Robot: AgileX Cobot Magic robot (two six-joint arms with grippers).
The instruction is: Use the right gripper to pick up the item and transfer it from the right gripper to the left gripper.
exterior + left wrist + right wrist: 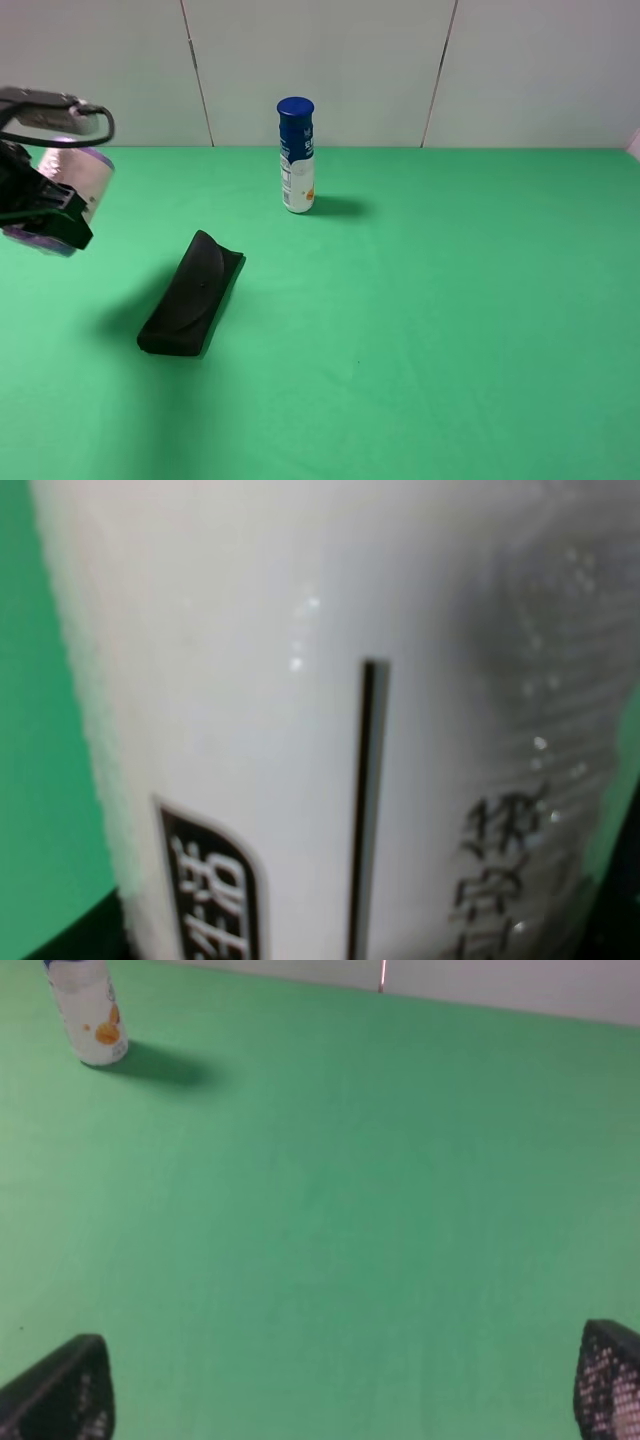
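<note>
I see the item (75, 190) already in the left pincer (45, 215), pinched at the far left edge of the high view, lifted above the worktop (420, 330). Its long axis looks about upright, slightly tilted. The right pincer (340, 1390) is spread and empty, its tips (70, 1390) over bare green, far from the item.

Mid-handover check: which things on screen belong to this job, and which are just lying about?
In the job:
- cream cylindrical canister with purple rims, off the table
- left claw gripping it
- right claw, open, empty

Lying about:
- blue-capped white bottle, upright
- flat black case
</note>
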